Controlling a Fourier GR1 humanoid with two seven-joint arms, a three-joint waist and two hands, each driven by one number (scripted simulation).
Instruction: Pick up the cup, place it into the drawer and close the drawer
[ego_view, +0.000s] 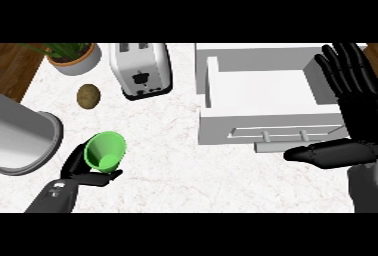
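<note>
cup (104, 151), green and cone-like, sits in the left hand (85, 171), whose black fingers curl round its lower part from below and from the side, so this hand is grasping the cup. the cup is tilted, its open mouth turned up and toward the viewer, and its long axis leans away from the palm toward the upper right. the drawer (266, 100), white and pulled open, lies well apart from the cup, to the right and a little further from the robot, with bare marble counter (177, 175) between them. the drawer's front panel with its handle (269, 134) faces the robot, so i judge the coming move as a carry to the right and over this front wall, then a lowering into the open compartment. the right hand (347, 110) is much nearer to the drawer: it stands just at the drawer's right side, fingers straight and spread, thumb pointing left below the front, holding nothing. it looks well placed for pushing the drawer shut later, but it may also stand in the way if the cup comes in low from that side. around the path there is a toaster (140, 70) above, a potato (89, 96) and a potted plant (72, 56) at upper left, and a grey pot (26, 137) just left of the cup; none of them lies between cup and drawer.
</note>
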